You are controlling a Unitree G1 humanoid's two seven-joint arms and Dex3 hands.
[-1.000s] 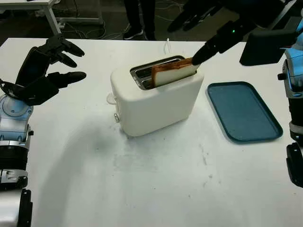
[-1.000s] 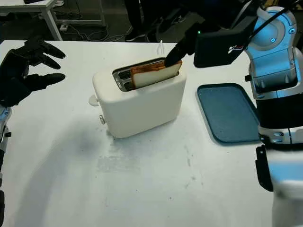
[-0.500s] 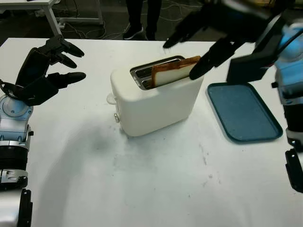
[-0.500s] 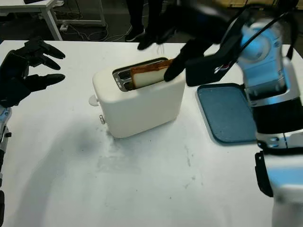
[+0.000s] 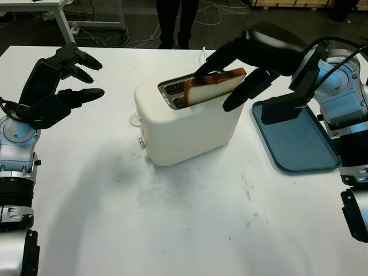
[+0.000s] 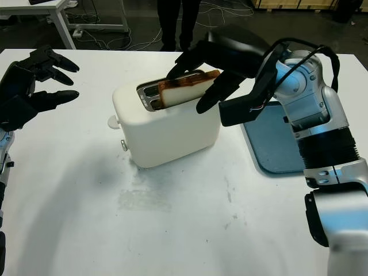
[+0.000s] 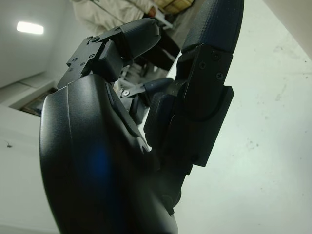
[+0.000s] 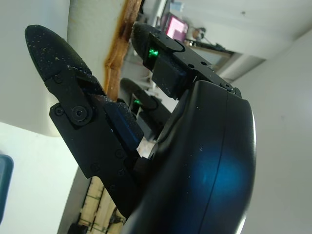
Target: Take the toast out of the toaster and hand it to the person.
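A white toaster (image 5: 187, 123) stands on the white tabletop (image 5: 190, 218), and everything else here is placed from it. The toast (image 5: 214, 85) sits in the toaster's nearer slot, upright and about level, its whole brown-crusted top edge raised above the slot. The right hand (image 5: 230, 72) is at the toast's right end, open wide around the toast: two fingers (image 5: 215, 57) reach over the far side of the slice and the thumb (image 5: 244, 91) hangs on the near side, beside the toaster's right wall (whether any finger actually touches the bread I cannot tell, and nothing is clamped on it). In the right wrist view the toast's crust edge (image 8: 122, 44) runs between the thumb and the other fingers, with the toaster's pale wall close behind. A blue tray (image 5: 299, 144) lies flat on the tabletop just right of the toaster, partly under the right forearm. The left hand (image 5: 54, 86) is held up in the air well to the left of the toaster, open and holding nothing. Beyond the toaster, past the tabletop's far edge, a person's legs (image 5: 178, 20) stand on the floor.
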